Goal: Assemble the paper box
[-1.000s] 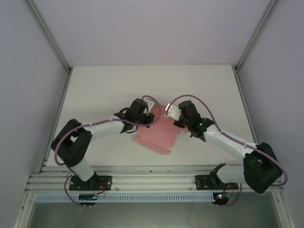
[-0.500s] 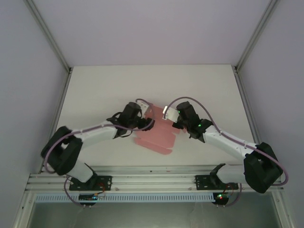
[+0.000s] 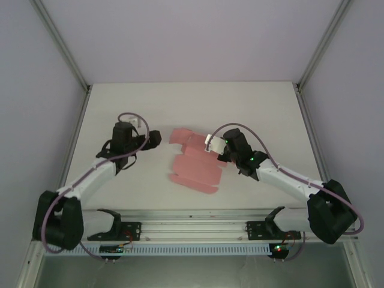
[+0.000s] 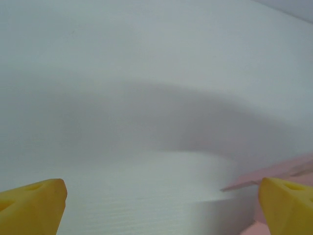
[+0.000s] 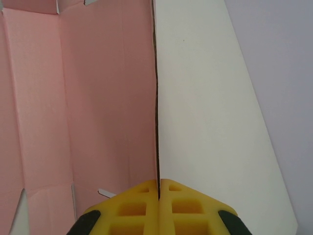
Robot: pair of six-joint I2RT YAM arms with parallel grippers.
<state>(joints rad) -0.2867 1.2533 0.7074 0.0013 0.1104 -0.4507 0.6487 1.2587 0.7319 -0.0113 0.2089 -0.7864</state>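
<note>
Right gripper [image 3: 209, 146] pinches the right edge of the pink paper box [image 3: 193, 165] in the top view, left gripper [image 3: 157, 139] apart on its left; left wrist view shows its fingers [image 4: 29, 205] wide open; right wrist view shows fingers [image 5: 139, 205] shut on that edge, so I think: hold tight, fold slowly.

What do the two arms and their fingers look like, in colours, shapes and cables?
Both the left arm and the right arm have white links between bulky black joints, with a thin lilac cable looping along each. Small green lights glow on the right arm. The fingers are bright yellow; the right fingers show moulded square recesses.
</note>
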